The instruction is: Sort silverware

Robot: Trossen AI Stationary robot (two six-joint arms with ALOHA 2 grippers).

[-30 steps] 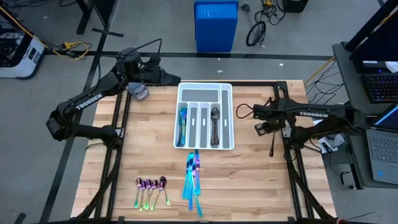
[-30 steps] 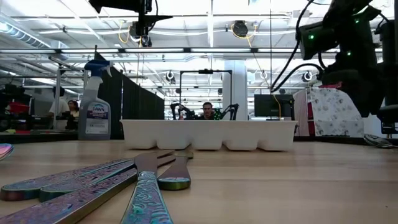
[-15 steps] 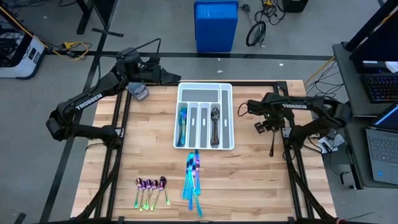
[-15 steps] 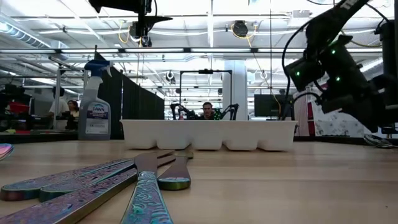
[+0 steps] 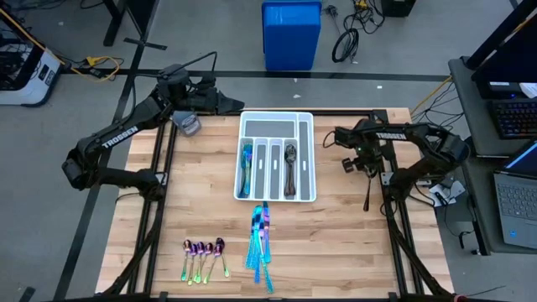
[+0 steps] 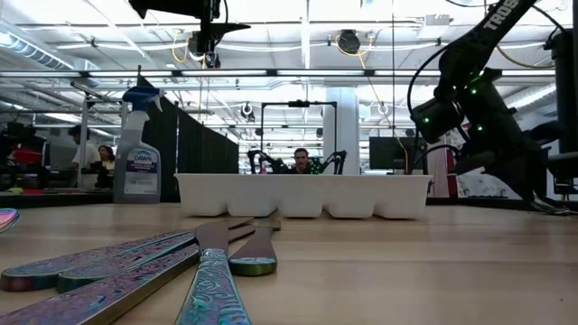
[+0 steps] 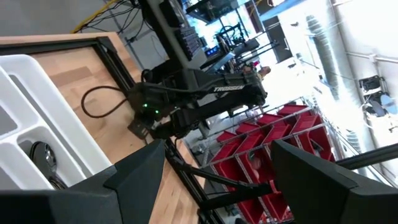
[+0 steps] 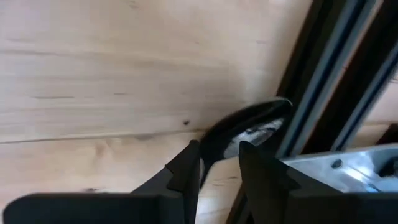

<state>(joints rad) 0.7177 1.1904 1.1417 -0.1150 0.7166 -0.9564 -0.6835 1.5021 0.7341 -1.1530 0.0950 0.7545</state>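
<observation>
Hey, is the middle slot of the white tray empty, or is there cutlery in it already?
Empty, as far as the high view shows: the middle slot of the white tray shows only its grey floor. Blue-teal forks and dark spoons lie in other slots.

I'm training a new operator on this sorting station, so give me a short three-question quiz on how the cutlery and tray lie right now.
1. True or false: the iridescent blue metal knives lie inside the white plastic compartmented tray.
2. Which tray slot holds the blue-teal metal forks? A: the leftmost long slot. B: the crosswise slot at the far end. C: the narrow rightmost slot.
3. Fill in: the small rainbow-purple spoons lie on the wooden table on the ___ arm's side.
Key: 1 false, they lie on the table outside the tray; 2 A; 3 left.
</observation>
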